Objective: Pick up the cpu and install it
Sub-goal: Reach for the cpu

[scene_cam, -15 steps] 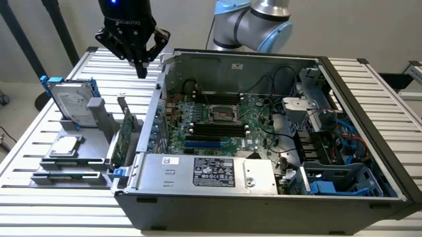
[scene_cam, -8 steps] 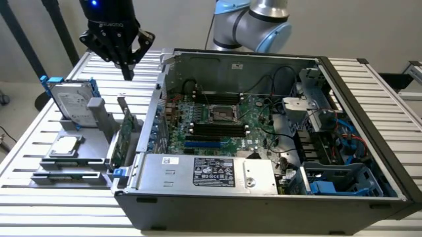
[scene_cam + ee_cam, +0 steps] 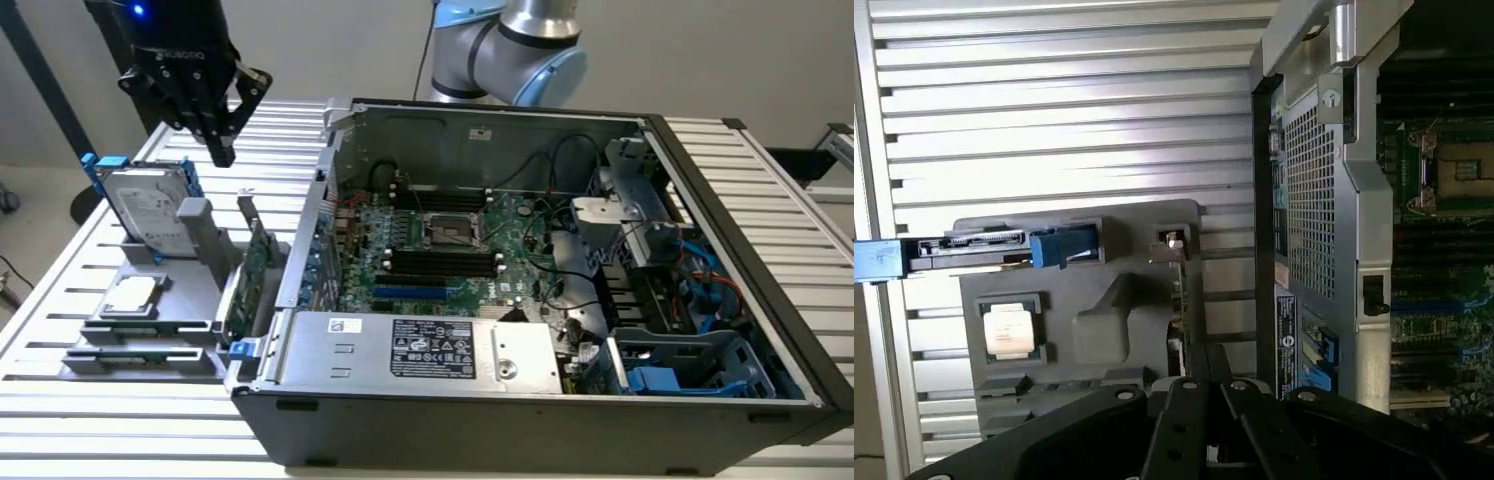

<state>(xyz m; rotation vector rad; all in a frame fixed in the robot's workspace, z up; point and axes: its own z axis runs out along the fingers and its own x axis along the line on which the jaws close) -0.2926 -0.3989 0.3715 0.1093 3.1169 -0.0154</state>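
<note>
— Where's the cpu (image 3: 1009,329)?
— Flat in a square recess of the grey holder (image 3: 1104,320) on the slatted worktop (image 3: 1054,100).
— What's around it?
— A hard drive (image 3: 964,248) with blue rails stands on edge in the same holder. The open computer case (image 3: 1324,200) is near, showing its motherboard socket (image 3: 1462,165).
— And the hand (image 3: 1204,395)?
— Black, over the holder's edge, apart from the cpu.

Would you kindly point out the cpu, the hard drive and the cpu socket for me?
cpu (image 3: 130,295): exterior view, middle of its silver top.
hard drive (image 3: 150,212): exterior view, middle of its broad silver face.
cpu socket (image 3: 451,230): exterior view, centre of its dark square.
</note>
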